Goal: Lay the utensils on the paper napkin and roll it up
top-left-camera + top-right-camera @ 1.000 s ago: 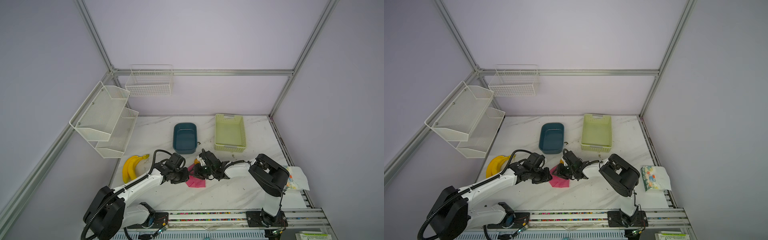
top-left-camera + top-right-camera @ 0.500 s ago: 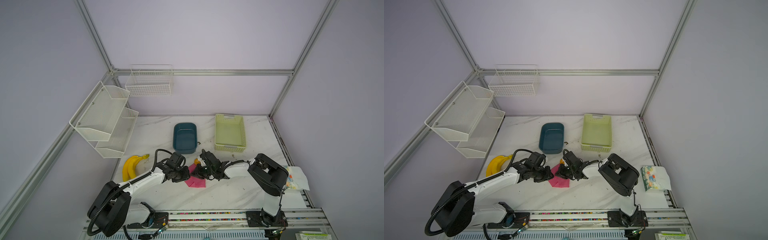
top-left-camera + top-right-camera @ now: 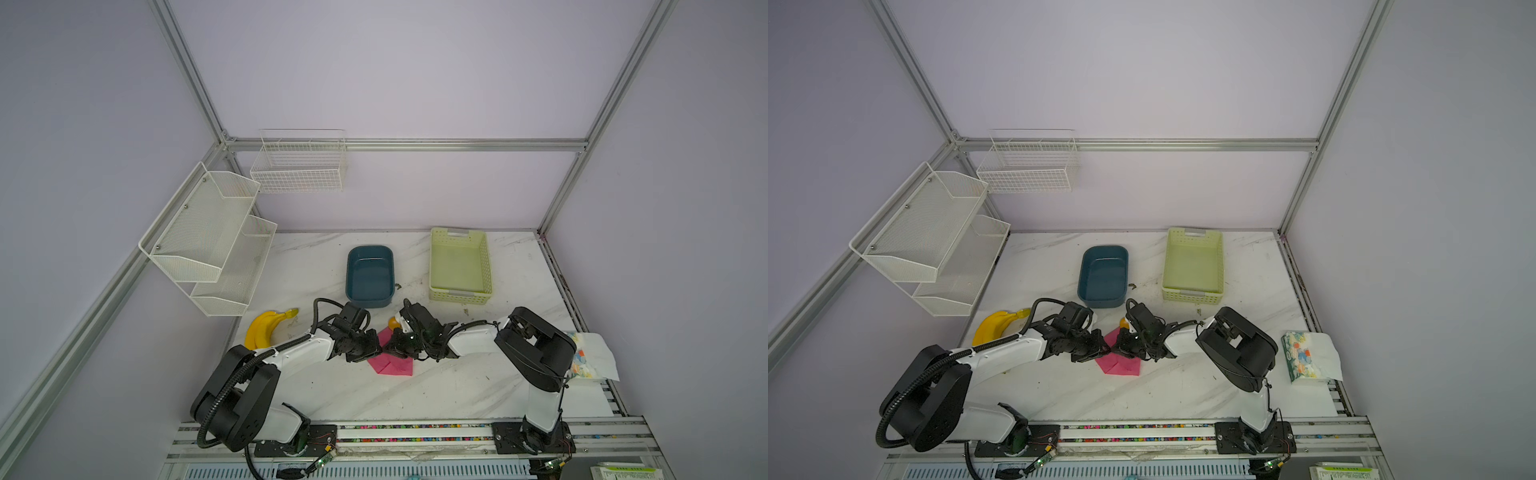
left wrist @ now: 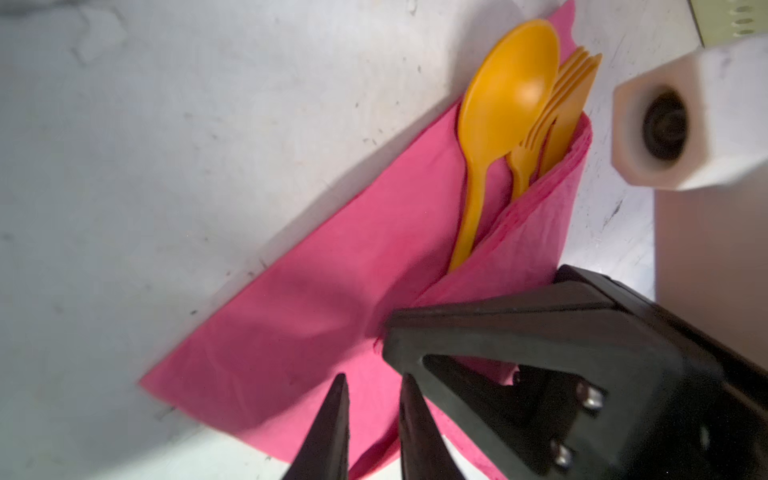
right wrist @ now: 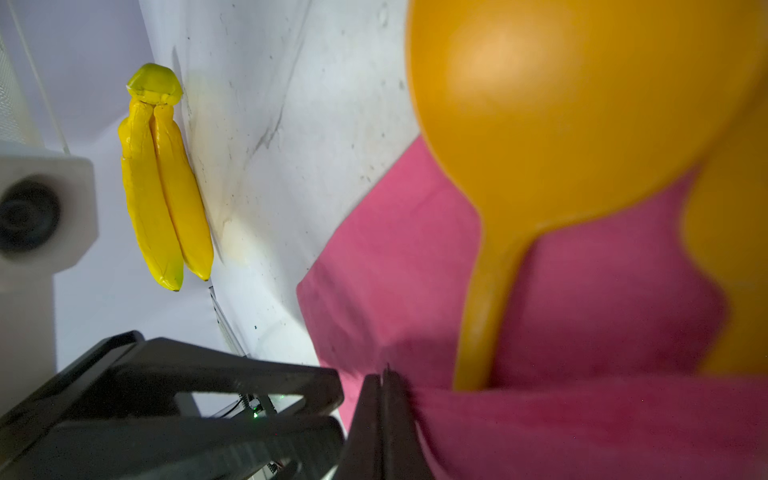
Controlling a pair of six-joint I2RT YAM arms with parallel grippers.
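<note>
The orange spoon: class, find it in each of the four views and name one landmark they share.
Both top views: the spoon's bowl peeks out at the pink napkin's far corner, near the blue tub.
Left wrist: upper right, handle tucked into the fold.
Right wrist: large and blurred, upper right.
Shared landmark: that napkin.

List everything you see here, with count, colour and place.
paper napkin: one, pink, front centre, folded over utensils
utensils: three, orange, in napkin's fold
bananas: one bunch, yellow, table's left
tub: one, dark blue, behind napkin
basket: one, pale green, right of tub
tissue packet: one, patterned, table's right edge
mesh rack: one, white, left wall
wire basket: one, white, back wall
table: one, white marble
left hand: one, black, slightly open over napkin
right hand: one, black, shut on napkin's fold
</note>
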